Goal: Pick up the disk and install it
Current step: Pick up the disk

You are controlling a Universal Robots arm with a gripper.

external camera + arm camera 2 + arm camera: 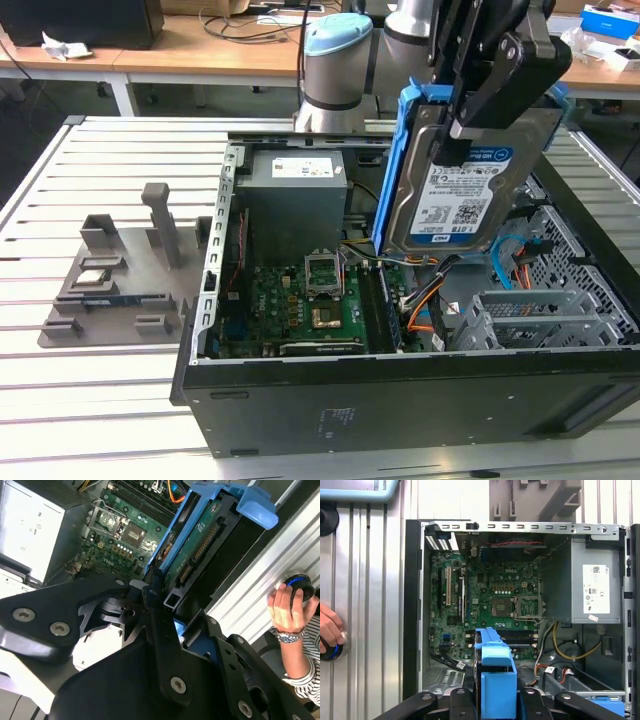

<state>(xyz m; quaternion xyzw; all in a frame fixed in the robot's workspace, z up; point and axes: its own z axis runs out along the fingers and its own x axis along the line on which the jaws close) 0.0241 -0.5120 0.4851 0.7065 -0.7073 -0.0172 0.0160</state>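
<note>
The fingers (482, 98) clamp the disk (450, 200) on edge, at two o'clock from the motherboard (295, 300); likely dense, rigid, shock-sensitive, best held by its blue carrier (390, 170).

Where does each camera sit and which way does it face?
Exterior view: off the arm, raised, looking down across the open black computer case toward the arm; the gripper holds the silver-grey metal disk in its blue plastic carrier.
First wrist view: on the wrist, facing straight down into the case; the gripper's black links show.
Second wrist view: on the wrist, looking obliquely along the gripper past the disk's circuit-board side.
Shared: both wrist views show the green motherboard and a person's hand on a round knob.
</note>
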